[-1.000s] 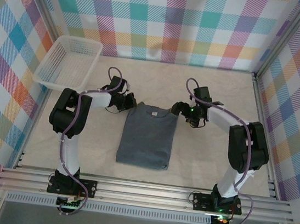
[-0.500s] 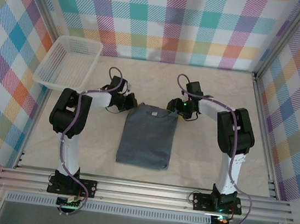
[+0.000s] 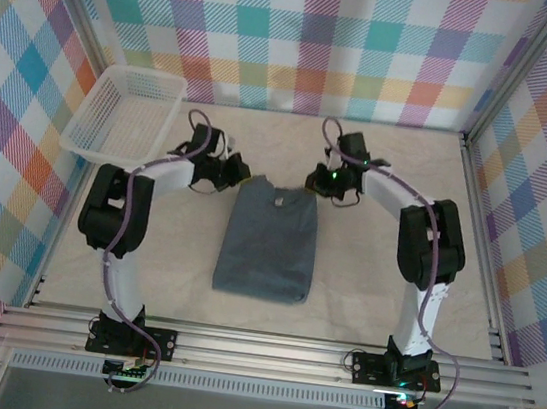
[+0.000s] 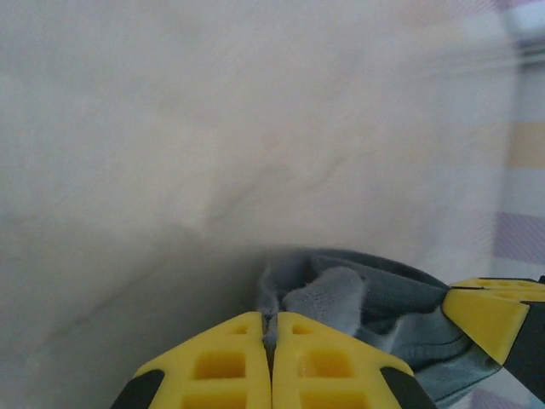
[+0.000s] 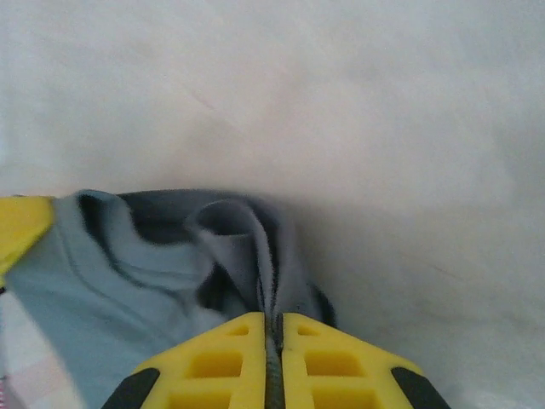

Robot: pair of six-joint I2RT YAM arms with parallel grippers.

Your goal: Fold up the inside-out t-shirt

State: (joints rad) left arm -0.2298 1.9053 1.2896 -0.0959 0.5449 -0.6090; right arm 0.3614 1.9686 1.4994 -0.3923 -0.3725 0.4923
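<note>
From above: shows the inside-out t-shirt (image 3: 268, 244) lying as a narrow folded rectangle mid-counter (image 3: 375, 278), between the two arms, well apart from the white basket (image 3: 129, 115) at far left. Places the left fingers (image 3: 229, 174) at its far left corner, the right fingers (image 3: 319, 182) at its far right corner.

Left wrist: presses the left fingers (image 4: 260, 332) together on a bunched grey fold, pale counter beyond.

Right wrist: pinches a ridge of grey cloth tight in the right fingers (image 5: 260, 334), with a ribbed band spreading leftward.

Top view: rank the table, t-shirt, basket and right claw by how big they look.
1. table
2. t-shirt and basket: too alike to rank
3. right claw, pinching the t-shirt's corner, clearly smallest
</note>
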